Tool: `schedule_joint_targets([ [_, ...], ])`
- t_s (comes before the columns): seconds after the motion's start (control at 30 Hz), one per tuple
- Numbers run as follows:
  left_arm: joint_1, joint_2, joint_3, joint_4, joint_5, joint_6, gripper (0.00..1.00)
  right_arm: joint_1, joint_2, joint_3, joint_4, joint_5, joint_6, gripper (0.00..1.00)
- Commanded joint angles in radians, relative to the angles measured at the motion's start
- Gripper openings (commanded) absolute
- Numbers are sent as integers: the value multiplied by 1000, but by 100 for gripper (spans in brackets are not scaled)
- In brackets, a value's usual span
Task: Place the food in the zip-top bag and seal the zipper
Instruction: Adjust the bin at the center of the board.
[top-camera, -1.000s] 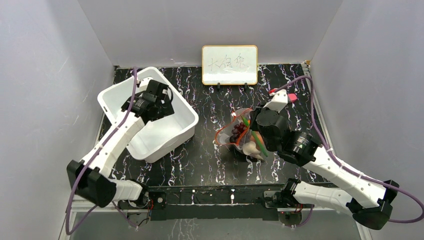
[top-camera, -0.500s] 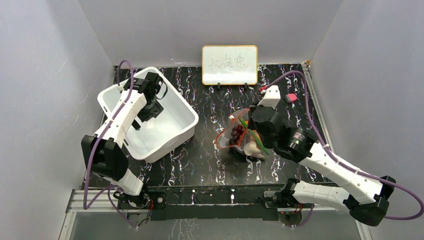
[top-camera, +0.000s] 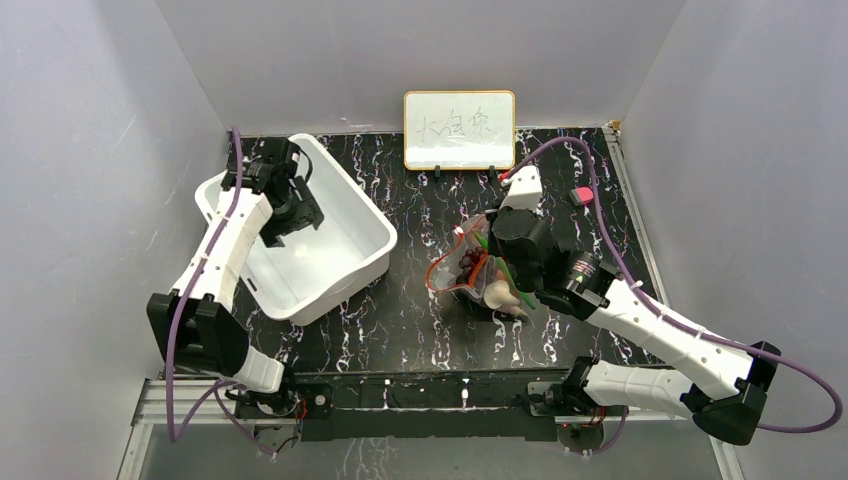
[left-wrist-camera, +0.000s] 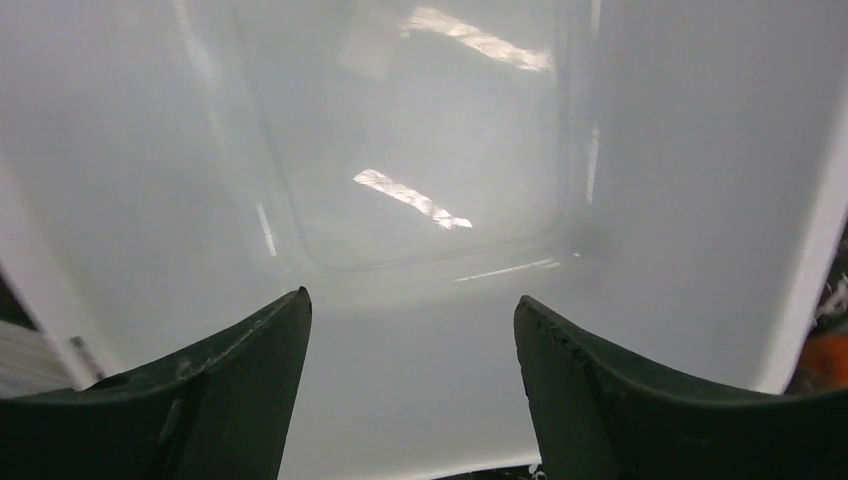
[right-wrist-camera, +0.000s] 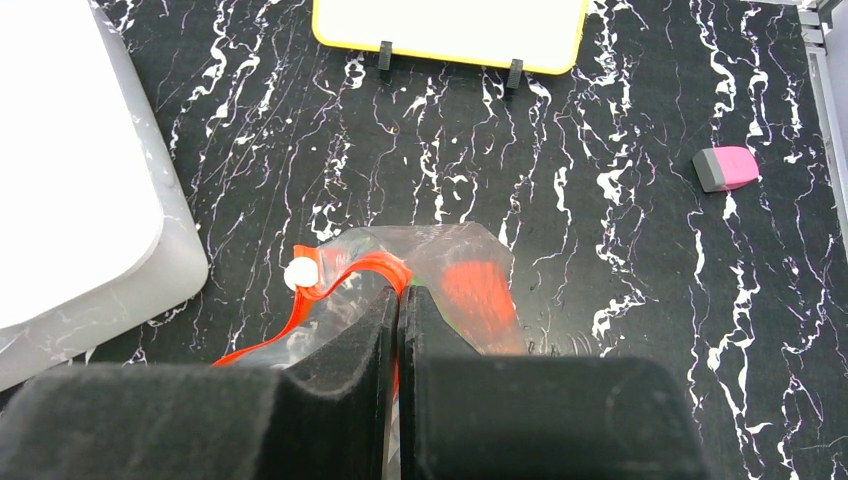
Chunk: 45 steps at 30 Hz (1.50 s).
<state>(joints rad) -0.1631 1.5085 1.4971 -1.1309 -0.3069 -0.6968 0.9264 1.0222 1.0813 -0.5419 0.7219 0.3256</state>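
The clear zip-top bag (top-camera: 468, 272) lies at mid-table with its red-orange zipper (top-camera: 438, 268) bowed open. Food shows through it: dark grapes (top-camera: 476, 262), a green stalk (top-camera: 512, 276) and a whitish piece (top-camera: 500, 295). My right gripper (top-camera: 489, 246) is shut on the zipper strip (right-wrist-camera: 345, 272) at the bag's (right-wrist-camera: 455, 245) mouth, jaws pressed together (right-wrist-camera: 402, 292). A white slider (right-wrist-camera: 298, 273) sits on the strip to the left. An orange piece (right-wrist-camera: 478, 292) shows inside. My left gripper (top-camera: 300, 214) is open and empty inside the white bin, and it also shows in the left wrist view (left-wrist-camera: 410, 305).
The white plastic bin (top-camera: 378, 252) stands at the left, and its inside (left-wrist-camera: 420, 150) shows nothing in it. A small whiteboard (top-camera: 459, 130) stands at the back. A pink eraser (top-camera: 581, 194) lies at the back right, also in the right wrist view (right-wrist-camera: 727, 167).
My left arm has shifted a little left over the bin. My right gripper has shifted a little back and left, still holding the bag's mouth.
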Motion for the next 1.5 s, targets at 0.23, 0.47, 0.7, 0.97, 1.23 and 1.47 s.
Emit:
schedule_joint_targets([
  [0.23, -63, 69, -43, 545, 372, 100, 75, -4, -15, 24, 76, 4, -35, 0],
  [0.47, -133, 321, 161, 538, 326, 100, 78, -5, -4, 23, 133, 9, -87, 0],
  [0.7, -185, 418, 237, 469, 325, 227, 60, -4, 21, 40, 178, 30, -122, 0],
  [0.97, -215, 355, 243, 320, 323, 470, 0, -6, 24, 43, 178, 61, -120, 0],
  [1.23, -219, 181, 99, 282, 274, 649, 0, -17, 46, 54, 178, 54, -128, 0],
  [1.47, -239, -69, -134, 314, 385, 1052, 0, -42, 53, 53, 177, 41, -100, 0],
])
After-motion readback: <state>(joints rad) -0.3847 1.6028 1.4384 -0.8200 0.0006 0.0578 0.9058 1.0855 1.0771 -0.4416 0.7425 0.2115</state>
